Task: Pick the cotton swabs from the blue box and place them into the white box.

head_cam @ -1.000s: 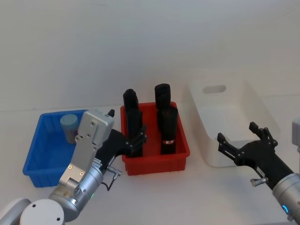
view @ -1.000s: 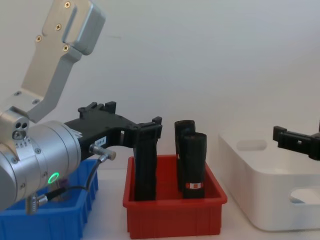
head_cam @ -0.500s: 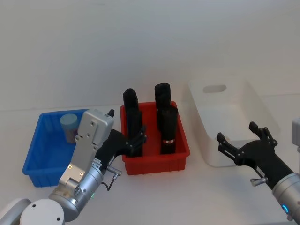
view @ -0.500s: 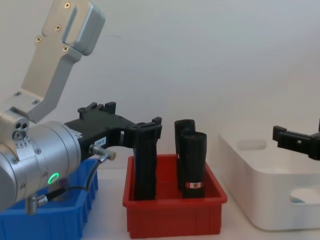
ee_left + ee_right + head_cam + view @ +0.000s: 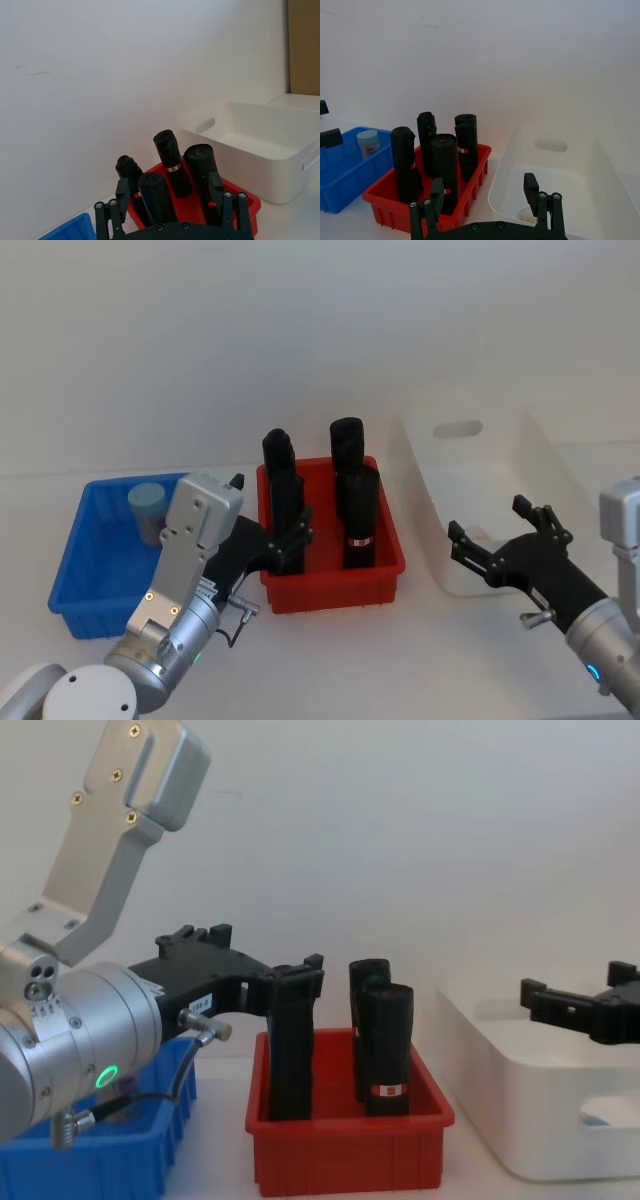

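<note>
Over the last second only the right pincer (image 5: 486,520) has moved. It has slid a little to the robot's left and slightly away from the body, and it now hangs over the near left corner of the white box (image 5: 560,475). Its jaws are spread and nothing is between them.

The left pincer (image 5: 268,512) has not shifted. It is parked, released and empty, just in front of the red bin (image 5: 330,590), with its tips beside the nearest of the black cylinders (image 5: 284,502).

One jar of cotton swabs (image 5: 148,510) stands upright in the far corner of the blue box (image 5: 75,570), untouched. The right wrist view shows something pale and round on the floor of the white box, but we cannot tell whether it is another jar.

We read this as a step between grasps, so the job is not finished. The remaining jar is well apart from the right pincer, on the other side of the red bin and its tall cylinders. A reach from the right would have to pass over them, whereas the left pincer is much nearer to the jar.
</note>
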